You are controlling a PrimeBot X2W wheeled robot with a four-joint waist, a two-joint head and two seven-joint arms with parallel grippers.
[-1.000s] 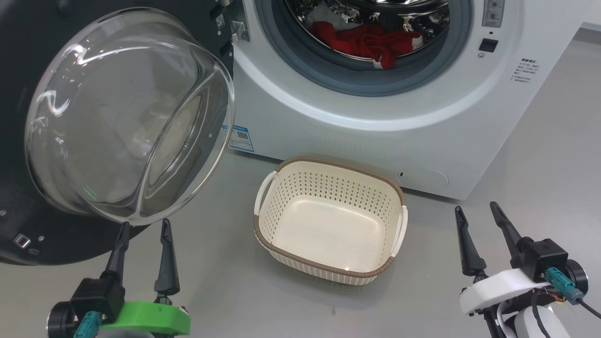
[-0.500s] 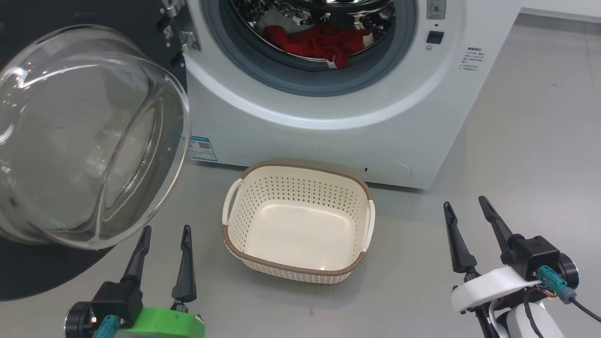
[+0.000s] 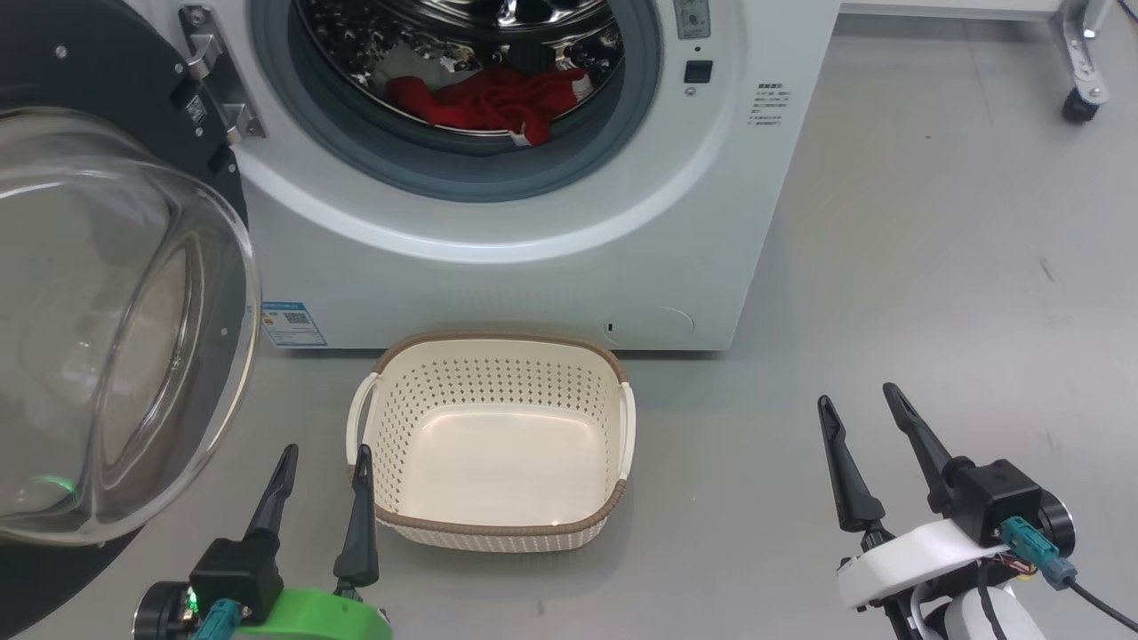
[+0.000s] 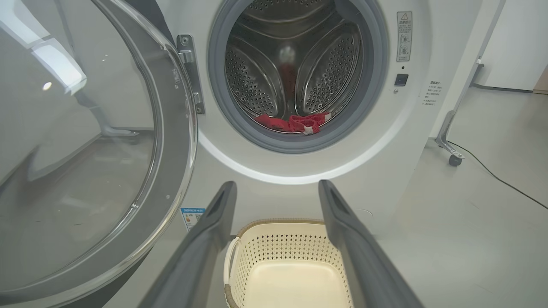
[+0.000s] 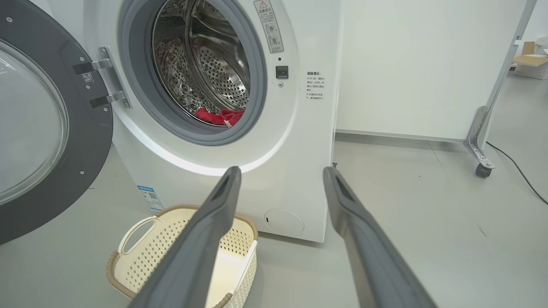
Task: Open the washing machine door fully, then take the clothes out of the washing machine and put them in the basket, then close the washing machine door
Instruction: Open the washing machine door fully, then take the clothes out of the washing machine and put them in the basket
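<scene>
Now the washing machine [image 3: 498, 258] stands with its door [image 3: 116, 311] swung open to the robot's left. The clear glass bowl of the door bulges toward the head camera. Inside the steel drum [image 3: 427, 36] the clothes [image 3: 484, 100] lie at the bottom, close to the front edge. They are a red heap with a small white tag, and a white cloth [image 3: 404, 64] lies just behind it on the left side. The grey seal [image 3: 462, 173] runs around the opening, and the clothes are inside it.

The basket [image 3: 498, 340] stands upright on the grey floor [image 3: 889, 267], directly in front of the machine and below the opening. It is near the white front but apart from it.

The left gripper [image 3: 327, 449] hangs low at the left side of the basket, just beside its left handle. Its two fingers are spread wide and hold nothing. The right gripper [image 3: 856, 395] is to the right of the basket, well apart from it, over bare floor. Its fingers are also spread wide and hold nothing. Both grippers point toward the machine. A small blue label [image 3: 292, 323] sits at the lower left corner of the machine front, beside the door edge.
</scene>
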